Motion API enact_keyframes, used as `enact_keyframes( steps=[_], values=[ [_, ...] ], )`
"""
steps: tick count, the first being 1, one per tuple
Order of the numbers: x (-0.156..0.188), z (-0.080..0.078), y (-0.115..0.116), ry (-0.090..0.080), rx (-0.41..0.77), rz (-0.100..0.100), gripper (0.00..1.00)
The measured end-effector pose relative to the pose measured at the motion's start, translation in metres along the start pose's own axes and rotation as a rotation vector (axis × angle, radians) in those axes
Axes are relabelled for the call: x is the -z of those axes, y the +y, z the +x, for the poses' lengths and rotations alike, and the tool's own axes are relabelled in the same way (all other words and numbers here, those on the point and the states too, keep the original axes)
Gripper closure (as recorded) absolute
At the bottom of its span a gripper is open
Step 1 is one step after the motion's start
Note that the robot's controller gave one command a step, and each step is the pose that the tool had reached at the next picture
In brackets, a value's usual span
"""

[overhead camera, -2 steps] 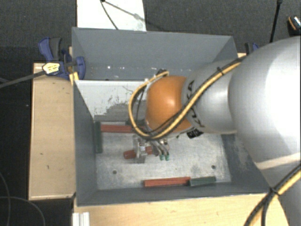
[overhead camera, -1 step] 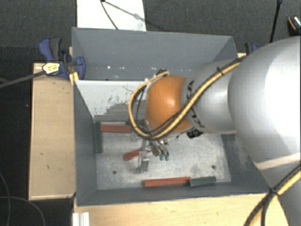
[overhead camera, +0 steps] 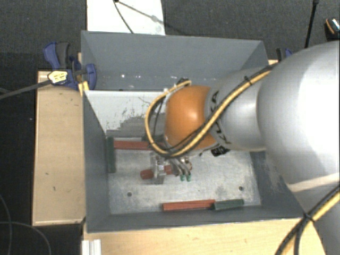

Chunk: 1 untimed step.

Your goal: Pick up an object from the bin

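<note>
Grey metal forms the bin [overhead camera: 234, 169] from which a robot arm is to pick a single item. At far left, a dark green bar [overhead camera: 110, 154] lies hard against the left wall. A red bar [overhead camera: 129, 145] runs from its far end along the foot of the back wall. Both sit flush to the sides, where an end effector coming from above would probably have little room.

Nearer the middle, a small red block [overhead camera: 146, 173] lies on open floor, clear of the walls, and looks the easier target. The end effector [overhead camera: 160, 175] sits at floor level right beside this block, touching it or nearly so. A patch of red also shows on its right side, so the block may run beneath it. Whether the end effector is apart, together or clamped on the block cannot be told, because the orange wrist cover [overhead camera: 183, 118] and looped cables [overhead camera: 154, 116] overhang it.

Along the near wall lie a long red bar [overhead camera: 188, 205] and, end to end with it on the right, a dark green block [overhead camera: 229, 204]. Both are well apart from the end effector. The silver arm [overhead camera: 297, 121] enters from the right, its wrist bent downward so the end effector meets the floor from above. The pick appears to be at the grasping stage, with the block not yet lifted.
</note>
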<state>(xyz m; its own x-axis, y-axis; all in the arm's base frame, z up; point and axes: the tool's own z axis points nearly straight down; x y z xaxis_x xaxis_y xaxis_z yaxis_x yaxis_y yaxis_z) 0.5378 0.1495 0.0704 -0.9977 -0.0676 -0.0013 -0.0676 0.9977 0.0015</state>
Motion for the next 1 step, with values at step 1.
enact_keyframes(
  steps=[1],
  values=[
    [0.1336, -0.0011, -0.0037, -0.009, 0.249, 0.0, 1.0]
  ],
)
